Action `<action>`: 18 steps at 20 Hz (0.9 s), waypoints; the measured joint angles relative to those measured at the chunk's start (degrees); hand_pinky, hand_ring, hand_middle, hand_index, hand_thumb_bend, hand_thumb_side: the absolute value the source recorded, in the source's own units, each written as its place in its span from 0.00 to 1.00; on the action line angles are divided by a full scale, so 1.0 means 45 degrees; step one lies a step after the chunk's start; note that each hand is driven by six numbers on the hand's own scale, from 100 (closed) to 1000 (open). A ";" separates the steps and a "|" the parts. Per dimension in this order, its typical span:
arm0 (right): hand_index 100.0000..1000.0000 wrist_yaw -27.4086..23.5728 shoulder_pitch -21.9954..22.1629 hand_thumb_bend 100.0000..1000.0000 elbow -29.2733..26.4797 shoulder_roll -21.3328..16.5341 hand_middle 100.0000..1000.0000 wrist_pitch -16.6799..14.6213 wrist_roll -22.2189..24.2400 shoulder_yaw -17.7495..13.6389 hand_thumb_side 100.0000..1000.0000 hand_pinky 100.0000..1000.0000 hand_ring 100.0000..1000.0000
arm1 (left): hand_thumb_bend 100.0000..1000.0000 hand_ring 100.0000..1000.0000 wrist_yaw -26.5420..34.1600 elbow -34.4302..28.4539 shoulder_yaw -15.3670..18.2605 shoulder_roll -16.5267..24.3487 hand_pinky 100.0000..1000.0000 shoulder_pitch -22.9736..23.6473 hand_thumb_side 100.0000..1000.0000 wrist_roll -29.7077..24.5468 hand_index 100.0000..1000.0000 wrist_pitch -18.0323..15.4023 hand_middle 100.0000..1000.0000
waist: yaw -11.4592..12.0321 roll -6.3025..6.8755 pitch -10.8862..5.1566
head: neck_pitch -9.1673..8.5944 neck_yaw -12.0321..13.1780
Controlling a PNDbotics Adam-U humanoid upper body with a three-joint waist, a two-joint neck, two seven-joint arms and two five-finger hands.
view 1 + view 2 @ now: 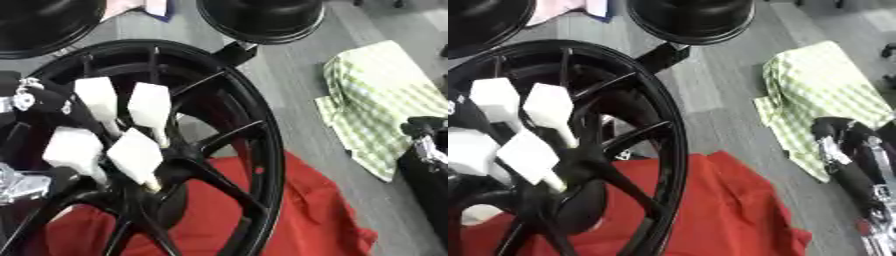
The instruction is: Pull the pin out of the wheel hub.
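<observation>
A black spoked wheel rim (pixel 262 130) lies on a red cloth (pixel 306 210). My left hand (pixel 131 150), black and silver, comes in from the left and is at the rim's left side, tilted and not over the hub. Pins with white blocks on top show at the hub, and I cannot see whether anything is held. My right hand (pixel 846 165), black and silver, rests at the right edge beside the cloth, away from the wheel, fingers relaxed and holding nothing.
A green-and-white checked cloth (pixel 381 95) lies on the grey surface to the right. A second black wheel (pixel 262 17) stands at the top centre, clear of the rim's far edge, and a third (pixel 44 22) at the top left.
</observation>
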 measured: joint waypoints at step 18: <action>0.65 0.0000 -0.0041 0.00 0.0000 0.0108 0.51 0.0054 0.0054 0.0000 0.41 0.86 0.74 | 0.21 0.70 -0.1468 0.0000 -0.0089 -0.0113 0.71 -0.0017 0.35 -0.0686 0.82 0.0072 0.72 | 0.0001 0.0000 0.0120 | -0.0113 0.0064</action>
